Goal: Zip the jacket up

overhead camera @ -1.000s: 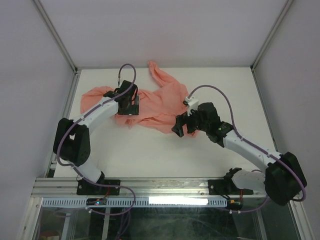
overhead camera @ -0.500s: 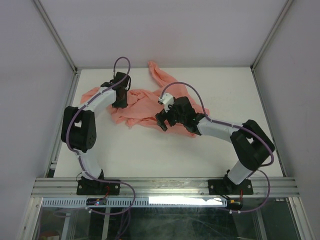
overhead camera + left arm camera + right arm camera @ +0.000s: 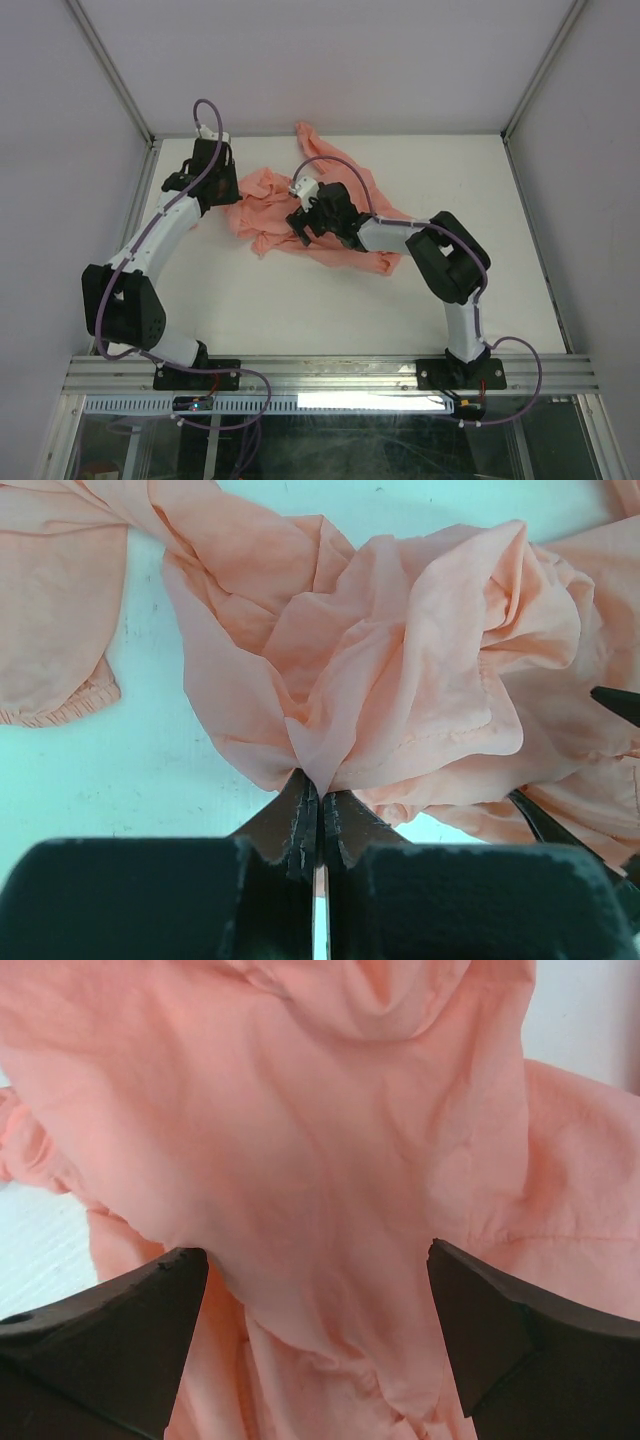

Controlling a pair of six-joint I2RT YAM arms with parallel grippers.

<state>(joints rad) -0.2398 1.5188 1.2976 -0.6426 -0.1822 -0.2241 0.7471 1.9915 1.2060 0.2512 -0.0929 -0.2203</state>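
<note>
Left hand pinched tight; right hand spread wide

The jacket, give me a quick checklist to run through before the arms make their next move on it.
1. Left gripper shut on a fold of the jacket: ok.
2. Right gripper open over the fabric, nothing pinched: ok.
3. Jacket spread flat for zipping: not ok, it is bunched and wrinkled.
4. Zipper found and in view: cannot tell, no view shows it.
5. Jacket lying on the table: ok, though one sleeve reaches toward the far edge.
</note>
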